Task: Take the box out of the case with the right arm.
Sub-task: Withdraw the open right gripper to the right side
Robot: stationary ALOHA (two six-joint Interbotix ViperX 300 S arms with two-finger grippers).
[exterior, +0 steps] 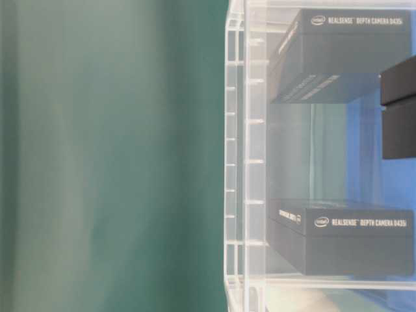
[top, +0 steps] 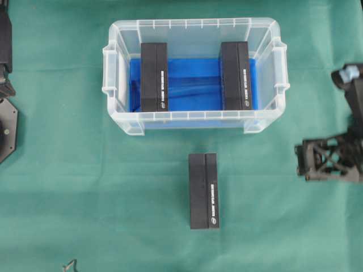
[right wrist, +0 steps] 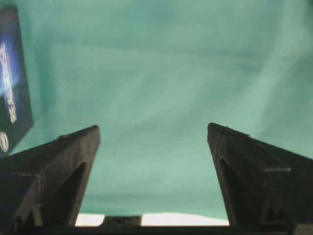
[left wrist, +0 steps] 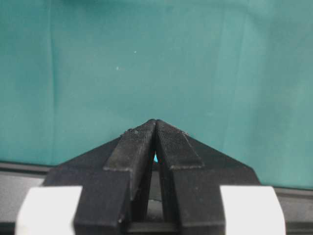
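The clear case (top: 195, 24) with a blue bottom stands at the back middle of the green cloth. Two black boxes stand inside it, one at the left (top: 153, 77) and one at the right (top: 235, 75). A third black box (top: 203, 190) lies on the cloth in front of the case. My right gripper (top: 300, 163) hovers at the right edge, away from the case, open, with only cloth between its fingers (right wrist: 153, 129). A box's printed face (right wrist: 12, 78) shows at that view's left edge. My left gripper (left wrist: 155, 122) is shut and holds nothing.
The left arm (top: 4, 51) and its base sit at the far left edge. Green cloth (top: 85, 198) covers the whole table. The table-level view looks through the case wall (exterior: 237, 162) at both boxes (exterior: 341, 55) (exterior: 344, 237) inside.
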